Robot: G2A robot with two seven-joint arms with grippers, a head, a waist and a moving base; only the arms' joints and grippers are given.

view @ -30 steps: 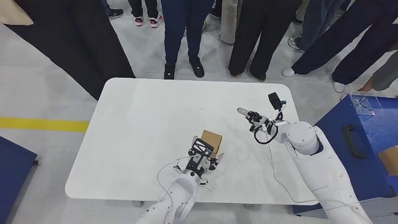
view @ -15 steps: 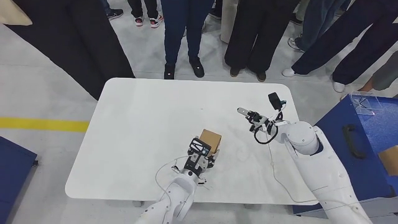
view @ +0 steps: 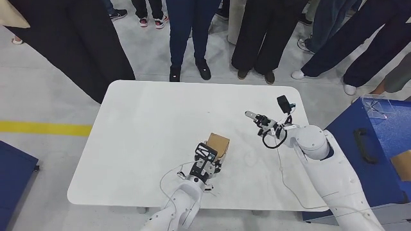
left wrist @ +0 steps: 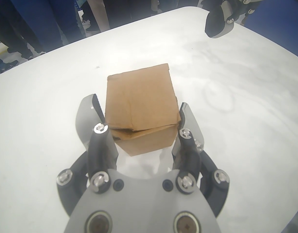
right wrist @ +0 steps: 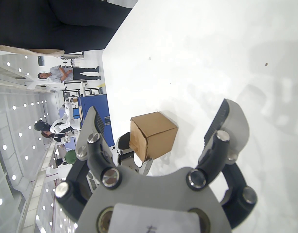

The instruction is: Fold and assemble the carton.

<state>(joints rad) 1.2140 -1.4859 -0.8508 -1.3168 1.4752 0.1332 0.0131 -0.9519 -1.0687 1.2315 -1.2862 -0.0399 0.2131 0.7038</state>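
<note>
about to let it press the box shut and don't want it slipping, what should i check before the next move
1. Small brown cardboard carton flat on white table: ok.
2. Carton centred in left gripper: ok.
3. That gripper's hold firm: cannot tell.
4. Carton's end flap facing that gripper flush: not ok, gaping slightly.
5. Open right gripper clear of carton: ok.

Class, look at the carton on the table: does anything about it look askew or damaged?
Yes. The top flap of the carton is creased and buckled at the end nearest the left gripper. It stands off the wall below and leaves a dark gap, so the lid does not sit flush.
</note>
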